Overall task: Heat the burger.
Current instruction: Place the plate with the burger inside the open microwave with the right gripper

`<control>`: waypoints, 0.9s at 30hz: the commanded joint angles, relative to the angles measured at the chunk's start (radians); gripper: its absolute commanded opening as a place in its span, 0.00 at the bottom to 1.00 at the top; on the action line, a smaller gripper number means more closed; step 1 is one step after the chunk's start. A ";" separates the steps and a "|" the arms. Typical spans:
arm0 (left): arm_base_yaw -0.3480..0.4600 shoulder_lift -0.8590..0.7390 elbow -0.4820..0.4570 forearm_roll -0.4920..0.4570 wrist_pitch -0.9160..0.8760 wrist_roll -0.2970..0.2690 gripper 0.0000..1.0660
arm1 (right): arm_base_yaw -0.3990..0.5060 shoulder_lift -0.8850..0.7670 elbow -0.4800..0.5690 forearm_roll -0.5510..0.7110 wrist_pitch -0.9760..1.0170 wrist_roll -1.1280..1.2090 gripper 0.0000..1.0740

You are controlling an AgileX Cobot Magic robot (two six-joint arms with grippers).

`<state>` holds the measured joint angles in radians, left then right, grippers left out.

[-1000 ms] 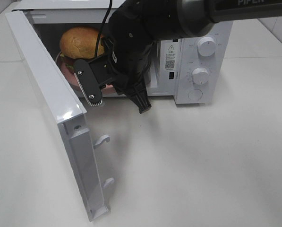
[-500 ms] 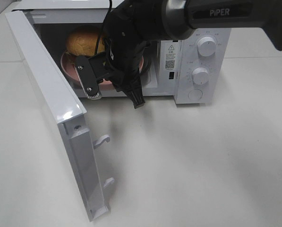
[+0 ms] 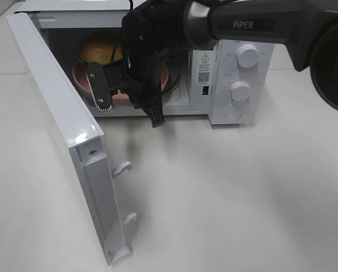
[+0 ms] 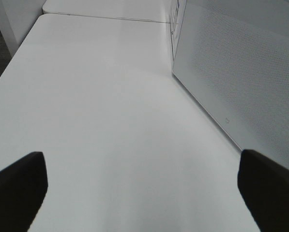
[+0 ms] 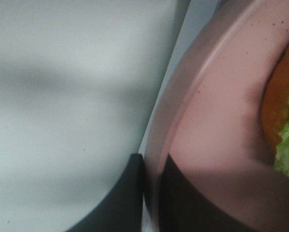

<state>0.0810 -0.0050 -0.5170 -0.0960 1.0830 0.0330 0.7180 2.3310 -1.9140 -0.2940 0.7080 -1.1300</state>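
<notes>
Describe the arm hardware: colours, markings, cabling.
Right arm: glossy black-grey cylindrical link with white "PiPER" lettering; a black cable runs along its wrist. Right gripper: flat black fingers with visible screws. Left gripper: only two matte black fingertips show.

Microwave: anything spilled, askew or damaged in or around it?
Nothing stands out. The burger sits on the plate inside the open microwave, the right hand grips the plate's rim, and no spill shows.
</notes>
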 commanded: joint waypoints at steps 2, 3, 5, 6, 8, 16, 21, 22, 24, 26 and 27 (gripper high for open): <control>0.004 -0.014 0.001 -0.003 -0.012 -0.008 0.95 | -0.003 -0.002 -0.034 -0.001 -0.044 -0.011 0.00; 0.004 -0.014 0.001 -0.003 -0.012 -0.008 0.95 | -0.013 -0.002 -0.034 -0.001 -0.051 -0.011 0.00; 0.004 -0.014 0.001 -0.003 -0.012 -0.008 0.95 | -0.015 -0.002 -0.034 -0.001 -0.053 -0.011 0.00; 0.004 -0.014 0.001 -0.003 -0.012 -0.008 0.95 | -0.015 -0.002 -0.034 -0.001 -0.053 -0.011 0.00; 0.004 -0.014 0.001 -0.003 -0.012 -0.008 0.95 | -0.023 -0.002 -0.034 -0.001 -0.050 -0.011 0.00; 0.004 -0.014 0.001 -0.003 -0.012 -0.008 0.95 | -0.052 -0.002 -0.034 -0.001 -0.072 -0.017 0.00; 0.004 -0.014 0.001 -0.003 -0.012 -0.008 0.95 | -0.073 0.010 -0.034 0.002 -0.088 -0.018 0.00; 0.004 -0.014 0.001 -0.003 -0.012 -0.008 0.95 | -0.073 0.010 -0.034 0.002 -0.088 -0.018 0.00; 0.004 -0.014 0.001 -0.003 -0.012 -0.008 0.95 | -0.073 0.012 -0.035 0.003 -0.091 -0.018 0.00; 0.004 -0.014 0.001 -0.003 -0.012 -0.008 0.95 | -0.073 0.015 -0.035 0.007 -0.090 -0.019 0.00; 0.004 -0.014 0.001 -0.003 -0.012 -0.008 0.95 | -0.073 0.015 -0.035 0.007 -0.091 -0.019 0.00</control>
<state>0.0810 -0.0050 -0.5170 -0.0960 1.0830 0.0330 0.6480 2.3610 -1.9320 -0.2830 0.6760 -1.1470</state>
